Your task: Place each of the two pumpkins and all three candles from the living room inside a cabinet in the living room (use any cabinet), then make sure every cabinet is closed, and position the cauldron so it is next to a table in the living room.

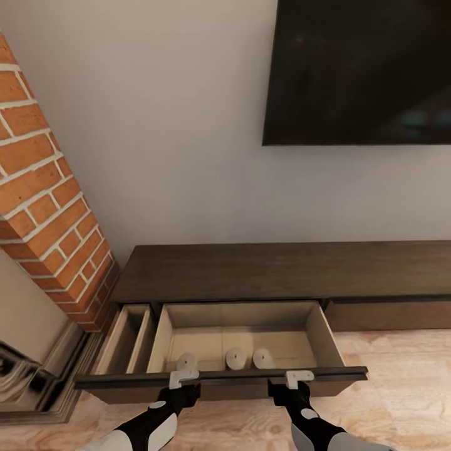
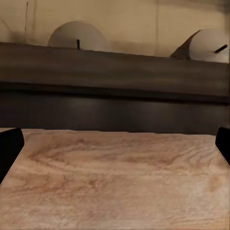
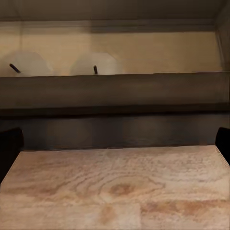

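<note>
Candles, three of them, lie in the open drawer (image 1: 247, 341) of the cabinet (image 1: 282, 272) in front of you: pale, round-ended shapes with dark wicks, one (image 1: 186, 361) near your left gripper (image 1: 183, 378), the second (image 1: 235, 358) and the third (image 1: 262, 357) close together toward the middle of the drawer, all lying near the front panel (image 1: 219, 378). That wide drawer is pulled well out over the wooden floor (image 1: 401, 388), its beige inside showing, and its narrower compartments are on your left, next to the brick column (image 1: 50, 207). Your left gripper sits at the top edge of the front panel, and your right gripper (image 1: 299, 377) sits at the same edge further along; both pale tips look to touch the panel, but you cannot tell from the head view whether either set of jaws is clenched on it or released. In your left wrist view the dark fingertips (image 2: 9, 146) stand far apart at the picture's two sides, with the front panel (image 2: 115, 72) and two candles (image 2: 76, 36) (image 2: 208, 45) beyond them. Your right wrist view shows the same spread, fingertips (image 3: 9, 143) wide apart, the panel (image 3: 115, 91) ahead and two candles (image 3: 26, 64) (image 3: 93, 64) behind it. Above the cabinet a dark screen (image 1: 360, 72) hangs on the pale wall (image 1: 175, 138).
</note>
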